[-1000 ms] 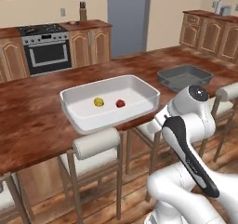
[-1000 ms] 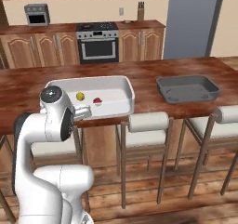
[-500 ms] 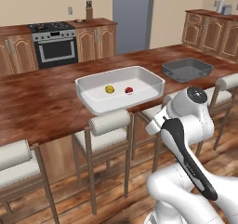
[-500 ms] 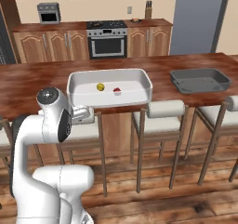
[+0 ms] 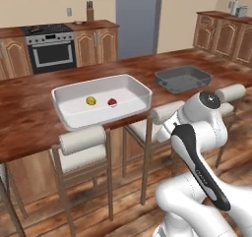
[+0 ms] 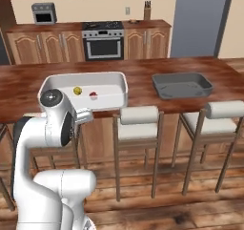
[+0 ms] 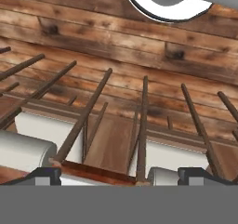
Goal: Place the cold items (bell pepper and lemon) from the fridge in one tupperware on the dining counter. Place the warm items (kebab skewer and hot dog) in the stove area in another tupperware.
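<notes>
The lemon (image 5: 91,101) and pepper (image 5: 112,102) lie in the white tub (image 5: 141,85) on the bench (image 5: 29,118), lower than the open, empty claw (image 7: 119,175). Grey tub (image 5: 183,78) awaits warm items.

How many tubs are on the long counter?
2. The white tub sits toward the left of the counter with a lemon and a pepper inside. The grey tub sits to its right, empty.
</notes>
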Robot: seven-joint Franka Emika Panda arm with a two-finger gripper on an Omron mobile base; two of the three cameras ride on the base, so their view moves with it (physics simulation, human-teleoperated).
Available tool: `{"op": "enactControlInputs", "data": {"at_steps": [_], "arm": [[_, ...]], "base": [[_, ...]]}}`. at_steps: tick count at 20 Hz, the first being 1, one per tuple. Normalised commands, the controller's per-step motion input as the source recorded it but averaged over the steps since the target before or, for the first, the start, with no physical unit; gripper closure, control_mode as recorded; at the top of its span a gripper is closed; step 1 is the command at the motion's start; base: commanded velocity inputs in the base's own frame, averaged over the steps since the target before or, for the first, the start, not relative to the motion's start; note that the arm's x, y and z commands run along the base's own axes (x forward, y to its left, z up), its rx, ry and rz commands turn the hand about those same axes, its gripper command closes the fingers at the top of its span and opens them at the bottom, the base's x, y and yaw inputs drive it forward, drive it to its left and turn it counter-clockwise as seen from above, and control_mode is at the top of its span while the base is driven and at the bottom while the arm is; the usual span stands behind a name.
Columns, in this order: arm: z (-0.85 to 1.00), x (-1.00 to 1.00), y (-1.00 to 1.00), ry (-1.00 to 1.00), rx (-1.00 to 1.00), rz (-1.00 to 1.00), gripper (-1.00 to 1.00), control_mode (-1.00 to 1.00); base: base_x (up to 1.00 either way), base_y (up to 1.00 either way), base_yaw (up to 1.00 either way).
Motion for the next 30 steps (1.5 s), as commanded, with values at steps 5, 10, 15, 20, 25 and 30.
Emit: {"op": "enactControlInputs", "data": {"at_steps": [5, 10, 15, 20, 25, 30], "arm": [[0.00, 0.00, 0.00, 0.00, 0.00, 0.00, -1.00, 1.00], [0.00, 0.00, 0.00, 0.00, 0.00, 0.00, -1.00, 1.00], [0.00, 0.00, 0.00, 0.00, 0.00, 0.00, -1.00, 1.00], [0.00, 0.00, 0.00, 0.00, 0.00, 0.00, -1.00, 1.00], [0.00, 0.00, 0.00, 0.00, 0.00, 0.00, -1.00, 1.00], [0.00, 0.00, 0.00, 0.00, 0.00, 0.00, -1.00, 1.00]], "base": [[0.47, -1.00, 0.23], [0.49, -1.00, 0.32], [0.49, -0.96, 0.38], [0.60, -0.91, 0.39], [0.60, -1.00, 0.37], [-0.30, -1.00, 0.20]]}}
